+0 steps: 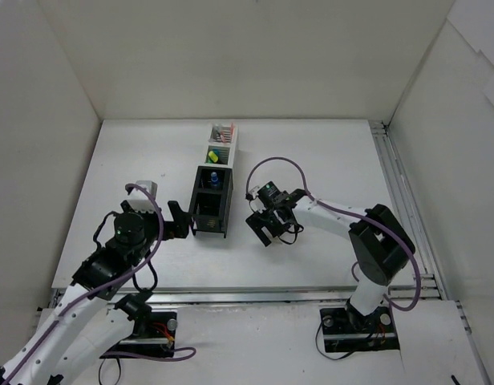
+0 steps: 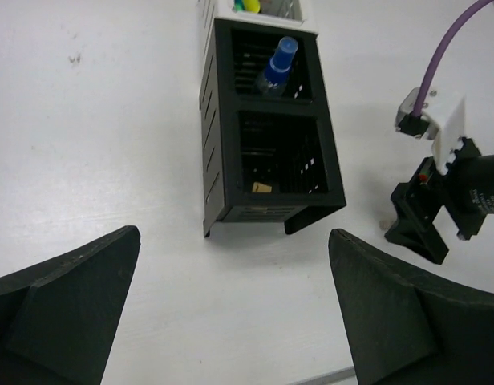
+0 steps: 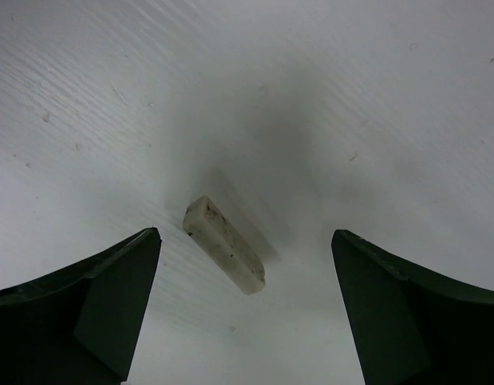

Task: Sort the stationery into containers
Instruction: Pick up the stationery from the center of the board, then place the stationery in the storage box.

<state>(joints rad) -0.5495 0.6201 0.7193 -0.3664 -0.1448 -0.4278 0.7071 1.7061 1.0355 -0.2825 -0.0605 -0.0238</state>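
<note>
Eraser (image 3: 224, 244) lies flat on the bench (image 3: 375, 96), centre of the right wrist frame, slanting upper left to lower right. Right pincer (image 3: 245, 241) spread either side of it, not touching.

Looks light, firm and grippy. Best pinched across the narrow width at mid-length, once squared to its slant.

Left pincer (image 2: 233, 233) spread, empty, near the containers (image 2: 215, 160).

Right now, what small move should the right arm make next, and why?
Probably lower the right gripper and close its fingers on the eraser: the block lies on the table between the open fingers, untouched.
</note>
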